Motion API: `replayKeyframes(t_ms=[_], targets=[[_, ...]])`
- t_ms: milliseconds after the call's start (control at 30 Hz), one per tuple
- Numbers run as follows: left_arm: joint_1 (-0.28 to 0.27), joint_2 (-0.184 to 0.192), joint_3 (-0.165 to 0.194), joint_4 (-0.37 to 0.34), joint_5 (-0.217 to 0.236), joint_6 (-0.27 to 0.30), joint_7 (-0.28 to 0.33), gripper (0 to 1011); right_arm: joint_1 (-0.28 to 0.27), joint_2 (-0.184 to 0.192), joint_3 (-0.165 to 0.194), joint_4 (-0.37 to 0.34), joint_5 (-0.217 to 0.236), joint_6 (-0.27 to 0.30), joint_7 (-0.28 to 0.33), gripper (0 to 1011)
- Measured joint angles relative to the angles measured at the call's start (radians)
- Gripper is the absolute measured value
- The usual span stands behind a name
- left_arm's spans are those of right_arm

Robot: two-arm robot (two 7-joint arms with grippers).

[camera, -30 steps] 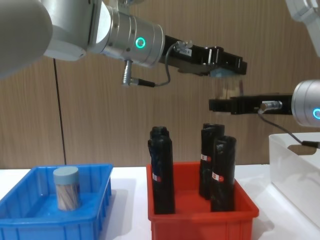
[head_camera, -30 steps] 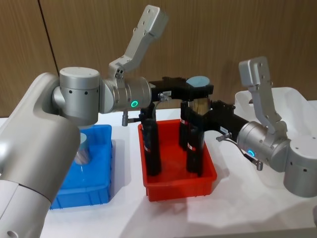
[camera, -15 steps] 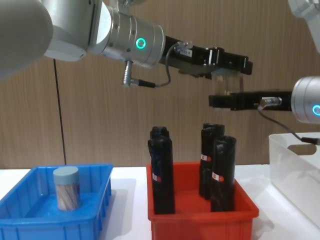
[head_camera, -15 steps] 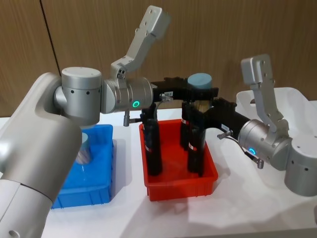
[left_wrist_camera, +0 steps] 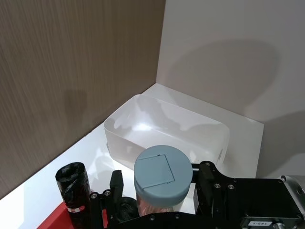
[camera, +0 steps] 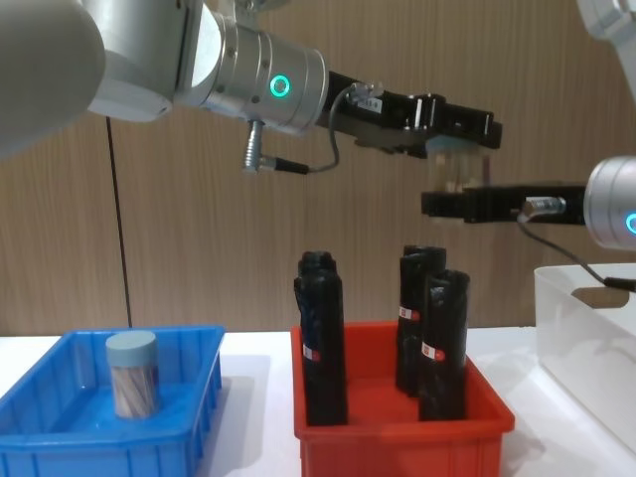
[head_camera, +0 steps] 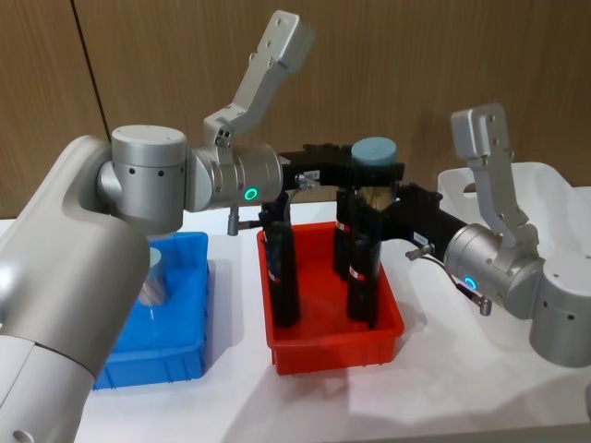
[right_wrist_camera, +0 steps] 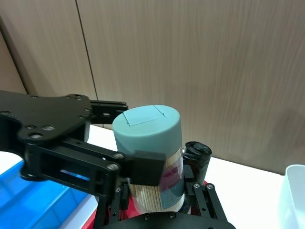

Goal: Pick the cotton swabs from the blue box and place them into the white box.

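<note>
Two grippers meet high above the red bin (head_camera: 337,349), both at one jar of cotton swabs (head_camera: 373,152). The left gripper (camera: 459,132) reaches in from the left and is open around the jar just under its grey-blue lid (right_wrist_camera: 147,125), one black finger on each side. The right gripper (camera: 452,204) comes in from the right, lower down, and sits around the base of the same jar; it grips the jar. The jar stands upright in the air, with tan sticks visible through its clear wall.

A second jar (camera: 132,373) stands upright inside the blue box (camera: 99,452), which sits at the left end of the counter (head_camera: 443,388). The red bin stands in the middle of the counter, just beside the blue box, and holds three black rolls (camera: 321,338) with red-and-white labels, all upright: one at the bin's left side, two close together at its right.

At the right end of the counter stands the white box (camera: 581,328), apart from the red bin. The left wrist view looks down into it past the held jar, and nothing can be made out inside.
</note>
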Motion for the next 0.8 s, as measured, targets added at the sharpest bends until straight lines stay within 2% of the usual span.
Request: replayKeyframes(t_ms=[400, 800], targets=[[0.0, 0.0, 0.0, 0.0, 0.0, 0.0, 0.0, 1004, -0.005, 0.015, 0.019, 0.033, 0.009, -0.008, -0.035, 642], [0.0, 0.0, 0.0, 0.0, 0.0, 0.0, 0.0, 1004, 0.005, 0.04, 0.059, 0.094, 0.02, -0.024, -0.082, 642]])
